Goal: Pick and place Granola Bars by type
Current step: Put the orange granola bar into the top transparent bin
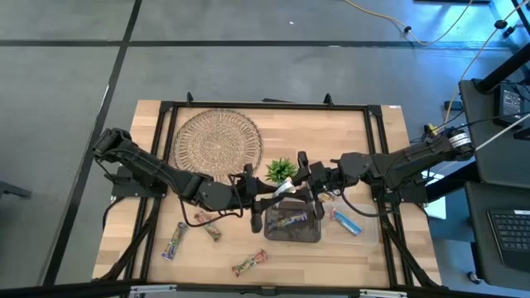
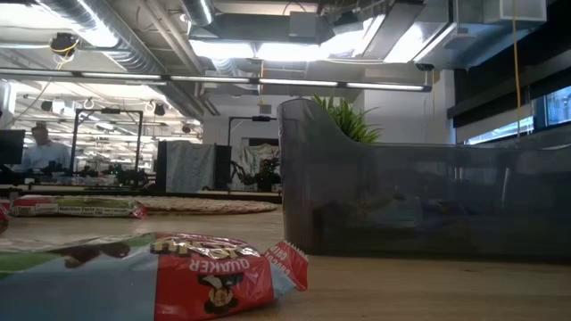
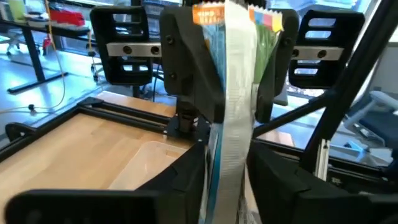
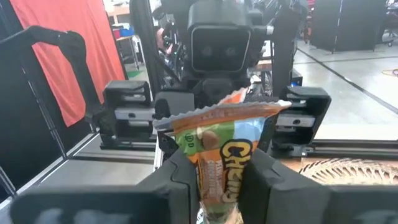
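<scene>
Both grippers clamp one granola bar [image 1: 286, 189] above the dark bin [image 1: 291, 223].
Left gripper [image 1: 263, 197] at nine o'clock, right gripper [image 1: 305, 185] at three.

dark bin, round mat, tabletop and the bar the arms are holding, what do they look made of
Dark bin: smoky translucent plastic, as contents show through its wall. Round mat: woven straw or rattan, with concentric weave. Tabletop: light wood, visible plank grain. Held bar: glossy printed film wrapper with crimped ends, pinched from both ends by the left gripper and right gripper.
</scene>
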Robot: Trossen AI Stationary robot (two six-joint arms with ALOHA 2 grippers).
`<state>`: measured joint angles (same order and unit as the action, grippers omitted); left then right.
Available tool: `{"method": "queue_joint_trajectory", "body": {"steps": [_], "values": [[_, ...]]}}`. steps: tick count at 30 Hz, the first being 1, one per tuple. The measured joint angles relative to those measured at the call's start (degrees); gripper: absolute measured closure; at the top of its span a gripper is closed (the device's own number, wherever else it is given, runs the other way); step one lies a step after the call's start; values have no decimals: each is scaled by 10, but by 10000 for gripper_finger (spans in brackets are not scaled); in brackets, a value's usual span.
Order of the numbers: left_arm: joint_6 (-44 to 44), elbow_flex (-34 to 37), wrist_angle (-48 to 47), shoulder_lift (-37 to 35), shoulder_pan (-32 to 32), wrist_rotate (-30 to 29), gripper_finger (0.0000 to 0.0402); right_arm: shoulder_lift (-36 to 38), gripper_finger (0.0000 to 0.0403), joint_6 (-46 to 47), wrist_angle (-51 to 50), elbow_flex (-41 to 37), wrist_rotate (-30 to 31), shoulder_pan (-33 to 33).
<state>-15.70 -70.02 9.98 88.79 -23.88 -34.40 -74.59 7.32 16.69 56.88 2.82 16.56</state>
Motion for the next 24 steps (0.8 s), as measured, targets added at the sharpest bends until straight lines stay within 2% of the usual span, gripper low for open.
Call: {"method": "queue_joint_trajectory", "body": {"steps": [5, 11, 17, 21, 24], "values": [[-1, 1, -80, -15, 0, 5, 249, 2, 328, 16, -32, 0, 0, 0], [-40, 1, -213, -49, -1, 4, 214, 7, 325, 50, -132, 0, 2, 0], [-112, 0, -340, -66, -4, 72, 204, 7, 325, 121, -295, 0, 37, -12], [-125, 0, -380, -65, -9, 134, 207, 7, 324, 182, -427, 0, 77, -29], [-126, 0, -403, -62, -9, 156, 210, 7, 324, 222, -515, 0, 113, -42]]}}
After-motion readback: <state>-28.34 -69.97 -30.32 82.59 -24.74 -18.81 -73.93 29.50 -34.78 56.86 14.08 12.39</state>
